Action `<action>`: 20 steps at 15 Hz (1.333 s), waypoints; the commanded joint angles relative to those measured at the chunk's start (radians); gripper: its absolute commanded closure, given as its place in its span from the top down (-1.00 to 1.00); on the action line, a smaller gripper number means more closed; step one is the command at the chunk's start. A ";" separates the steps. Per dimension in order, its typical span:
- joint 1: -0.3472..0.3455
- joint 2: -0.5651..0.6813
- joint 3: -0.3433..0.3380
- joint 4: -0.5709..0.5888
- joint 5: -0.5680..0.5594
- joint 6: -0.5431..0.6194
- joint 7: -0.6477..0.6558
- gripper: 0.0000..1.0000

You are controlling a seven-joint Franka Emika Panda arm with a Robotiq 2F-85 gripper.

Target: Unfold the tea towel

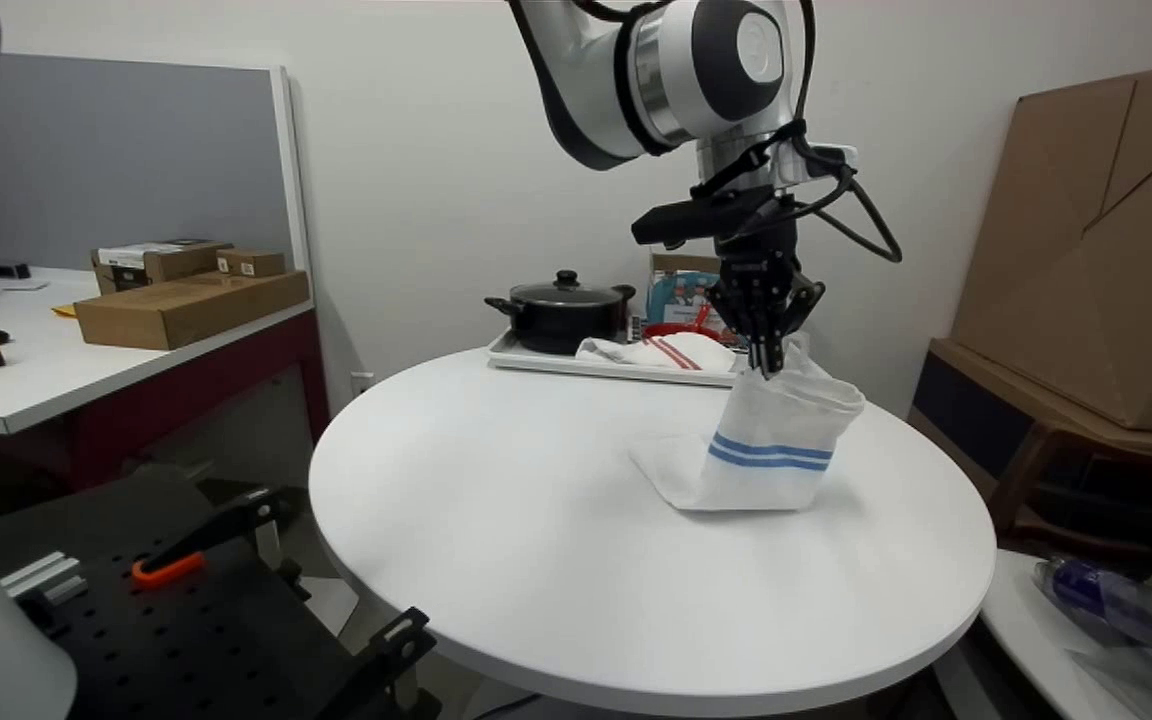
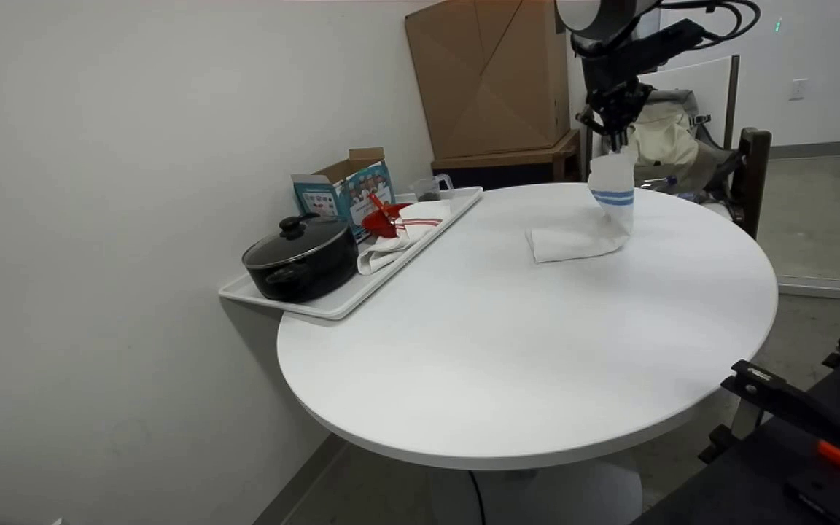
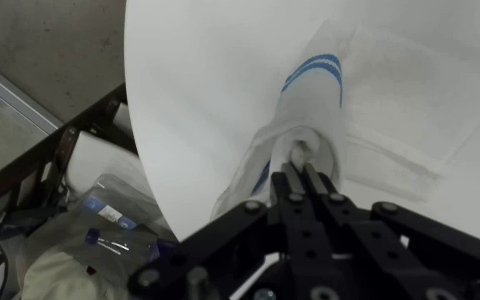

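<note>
Kitchen and storage goods, assorted.
Tray (image 2: 353, 290), white, partly overhanging the round desk (image 2: 500, 350); pot (image 2: 303, 264), black, lidded, standing on tray; printed box (image 2: 360, 189), open-topped, near pot; cup (image 2: 429, 189), clear, handled, well apart from pot; carton (image 2: 493, 87), brown, large; bag (image 2: 660, 131), beige; flat box (image 1: 191, 308), brown; partition (image 1: 136, 150), grey, behind flat box.

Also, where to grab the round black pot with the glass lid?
Probably the black side handle farther from the blue printed cardboard box, the hand coming from outside: the handle juts outward from the round pot. The black knob would likely lift only the lid.
</note>
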 commanded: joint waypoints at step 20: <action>-0.028 -0.121 -0.097 -0.298 -0.032 -0.016 0.241 0.18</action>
